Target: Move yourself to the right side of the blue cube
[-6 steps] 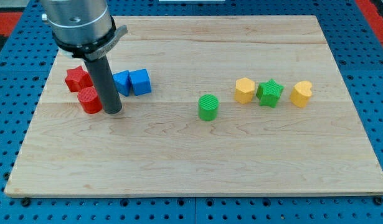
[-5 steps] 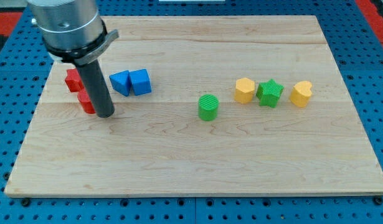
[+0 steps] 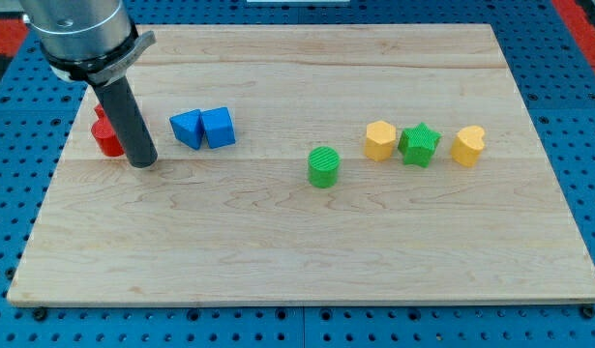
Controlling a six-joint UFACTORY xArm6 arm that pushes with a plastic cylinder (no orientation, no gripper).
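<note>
The blue cube sits on the wooden board at the upper left, touching a second blue block on its left. My tip is down on the board to the view's left of both blue blocks, a short gap away. The rod hides part of two red blocks right beside it on its left.
A green cylinder stands near the board's middle. To the right are a yellow block, a green star and another yellow block in a row.
My tip has moved to the view's left and slightly up, away from the blue blocks. The red blocks have shifted left with it.
</note>
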